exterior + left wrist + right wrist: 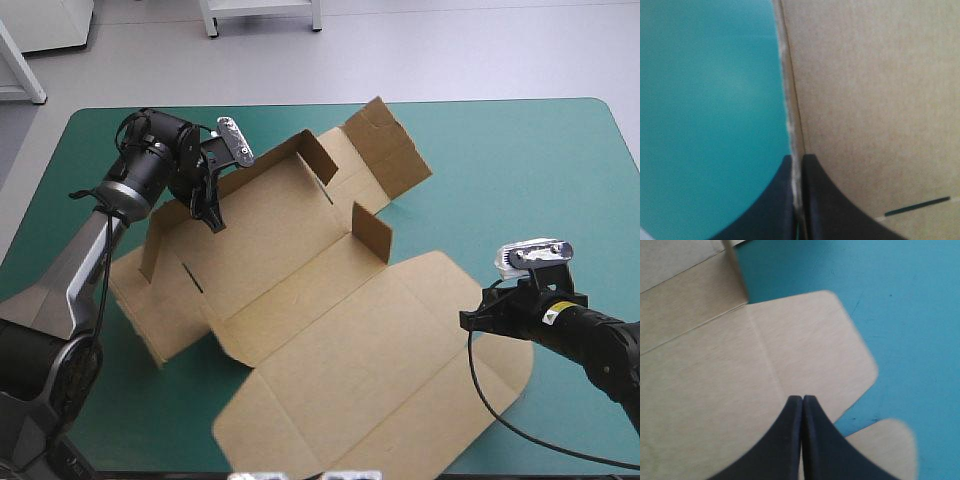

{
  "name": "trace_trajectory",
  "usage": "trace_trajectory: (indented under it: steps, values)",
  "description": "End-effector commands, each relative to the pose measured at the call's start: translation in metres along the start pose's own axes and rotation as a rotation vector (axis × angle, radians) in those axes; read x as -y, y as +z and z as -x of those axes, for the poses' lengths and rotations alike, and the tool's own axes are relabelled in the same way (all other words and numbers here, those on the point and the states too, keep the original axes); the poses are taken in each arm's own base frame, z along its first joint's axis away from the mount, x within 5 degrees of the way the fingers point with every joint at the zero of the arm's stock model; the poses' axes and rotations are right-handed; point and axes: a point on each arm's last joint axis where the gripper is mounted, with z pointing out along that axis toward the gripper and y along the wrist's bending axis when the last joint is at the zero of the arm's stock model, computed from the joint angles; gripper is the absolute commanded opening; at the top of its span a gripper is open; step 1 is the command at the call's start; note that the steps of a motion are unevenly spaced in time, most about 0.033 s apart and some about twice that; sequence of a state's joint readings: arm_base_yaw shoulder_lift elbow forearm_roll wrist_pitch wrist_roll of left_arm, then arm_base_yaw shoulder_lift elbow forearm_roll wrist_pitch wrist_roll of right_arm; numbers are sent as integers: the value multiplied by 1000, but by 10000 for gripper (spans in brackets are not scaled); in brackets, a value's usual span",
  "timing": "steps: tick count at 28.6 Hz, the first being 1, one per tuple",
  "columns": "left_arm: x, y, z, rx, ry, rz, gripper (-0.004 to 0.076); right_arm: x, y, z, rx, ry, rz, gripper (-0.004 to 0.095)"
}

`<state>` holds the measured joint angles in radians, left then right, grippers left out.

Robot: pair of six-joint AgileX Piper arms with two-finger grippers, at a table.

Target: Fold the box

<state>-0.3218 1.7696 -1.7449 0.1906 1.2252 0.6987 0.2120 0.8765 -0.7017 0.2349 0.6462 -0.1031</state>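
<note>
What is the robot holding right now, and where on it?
The left gripper pinches the box by the edge of its raised wall; the right gripper, shut, holds nothing.

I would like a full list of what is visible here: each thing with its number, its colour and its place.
box: one, brown, on the middle of the table, partly folded; its far and left walls are raised and the large lid panel lies flat toward the near edge.
table: one, teal-green cover, under everything.
left gripper: one, black, at the box's raised far wall, jaws shut on its edge.
right gripper: one, black, at the right-hand edge of the flat lid panel, jaws shut with no board seen between them.
</note>
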Motion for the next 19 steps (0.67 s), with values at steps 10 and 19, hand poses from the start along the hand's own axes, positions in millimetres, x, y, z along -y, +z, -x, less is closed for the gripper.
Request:
trace_trajectory:
  steps: [10, 19]
  values:
    - [-3, -44, 30, 230, 89, 274, -8, -2, -7, 13, 73, -11, 1, -18]
    - [41, -59, 63, 265, 206, 295, -9, -1, 2, 18, 34, -4, 2, -19]
